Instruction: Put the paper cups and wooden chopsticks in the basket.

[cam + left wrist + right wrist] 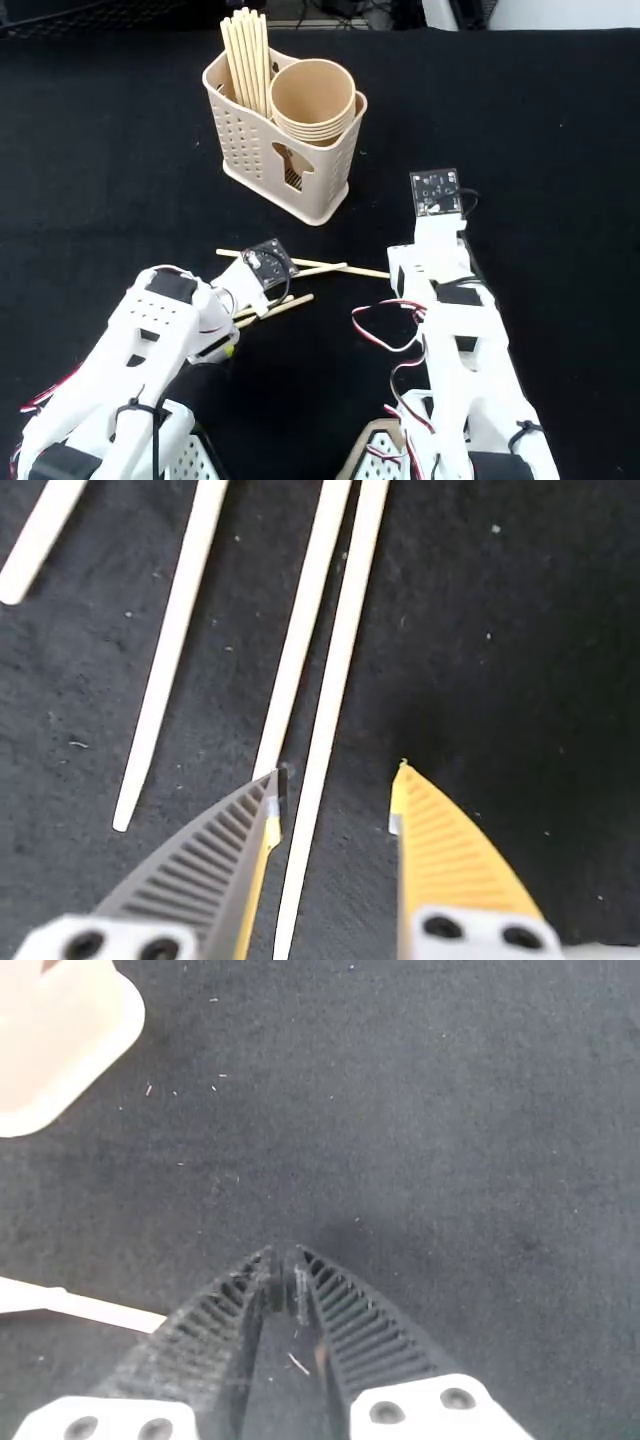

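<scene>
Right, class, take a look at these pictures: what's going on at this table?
Two robot arms are tidying paper cups and chopsticks into a basket. The basket holds a stack of paper cups and a bunch of upright chopsticks. Several loose chopsticks lie on the black table in front of it. The left hand is open, low over them, with one chopstick between its fingers. The right hand is shut and empty over bare table.

Cups (312,95) stacked in basket (270,160); loose chopsticks (360,270) lie nearby.
</scene>
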